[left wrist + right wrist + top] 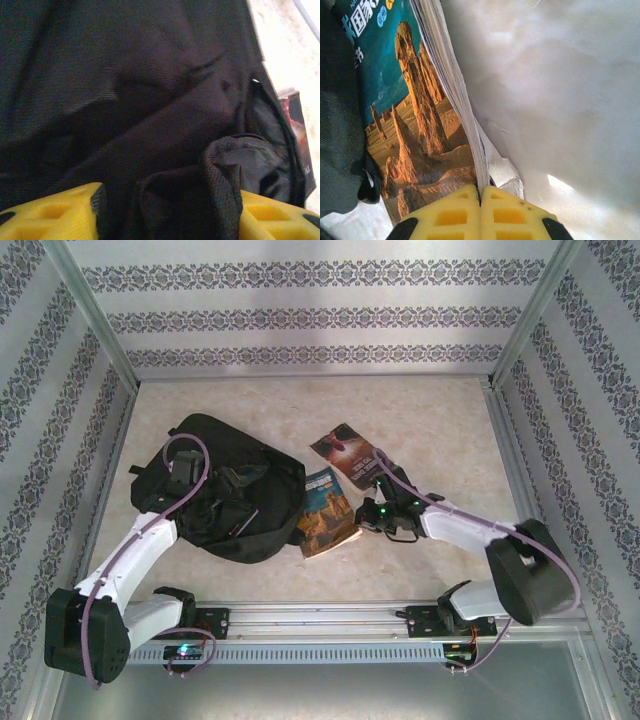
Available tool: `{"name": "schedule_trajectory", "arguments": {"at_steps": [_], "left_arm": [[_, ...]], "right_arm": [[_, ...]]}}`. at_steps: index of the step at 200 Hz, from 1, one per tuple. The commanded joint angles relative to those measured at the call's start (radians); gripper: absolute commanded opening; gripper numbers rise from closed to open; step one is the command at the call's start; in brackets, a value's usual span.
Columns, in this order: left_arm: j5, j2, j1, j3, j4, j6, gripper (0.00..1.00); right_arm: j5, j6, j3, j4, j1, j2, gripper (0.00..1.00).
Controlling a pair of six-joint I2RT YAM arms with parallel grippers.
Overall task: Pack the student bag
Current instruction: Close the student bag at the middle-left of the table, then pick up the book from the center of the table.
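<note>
The student bag (265, 510) lies toward the tabletop's left edge, with the book (325, 510) touching its right side. The left gripper (165, 212) has its fingers apart around a fold of fabric; if that fold drops, the bag's mouth could sag shut. The right gripper (481, 210) has its fingers pressed together at the book's corner, and so thin a pinch could let the book slip.

Large black soft fabric backpack (235, 490) lies left of centre on pale marble-pattern desk (440, 420). Paperback with desert-rock cover (328, 512) touches backpack's right edge. Dark red-covered book (345, 453) just behind paperback, to right. Left pincer (167, 212) on backpack, fabric fold between parted fingers (55, 215). Right pincer (481, 194), closed, at paperback's right near corner.
</note>
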Motion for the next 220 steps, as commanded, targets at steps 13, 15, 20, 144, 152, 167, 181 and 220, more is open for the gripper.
{"name": "schedule_trajectory", "arguments": {"at_steps": [13, 15, 20, 144, 152, 167, 181, 220], "left_arm": [[-0.072, 0.057, -0.149, 0.160, -0.148, 0.180, 0.53], [-0.078, 0.061, -0.163, 0.168, -0.152, 0.186, 0.53], [-0.091, 0.073, -0.191, 0.187, -0.162, 0.198, 0.53], [-0.140, 0.399, -0.655, 0.535, -0.312, 0.319, 0.52], [-0.117, 0.417, -0.663, 0.526, -0.296, 0.307, 0.50], [-0.041, 0.452, -0.673, 0.487, -0.243, 0.285, 0.45], [0.011, 0.485, -0.675, 0.448, -0.211, 0.273, 0.40], [0.079, 0.529, -0.677, 0.323, -0.127, 0.272, 0.36]], "right_arm": [[0.243, 0.075, -0.082, -0.176, 0.063, -0.179, 0.00], [0.250, 0.077, -0.086, -0.187, 0.070, -0.190, 0.00], [0.268, 0.085, -0.096, -0.210, 0.087, -0.214, 0.00], [0.121, -0.054, -0.046, -0.176, 0.013, -0.198, 0.56], [0.045, -0.064, -0.041, -0.135, -0.027, -0.157, 0.55], [-0.062, -0.098, 0.006, -0.115, -0.070, -0.066, 0.54], [-0.104, -0.127, 0.051, -0.109, -0.072, 0.013, 0.54], [-0.178, -0.116, 0.090, -0.036, -0.080, 0.149, 0.53]]}}
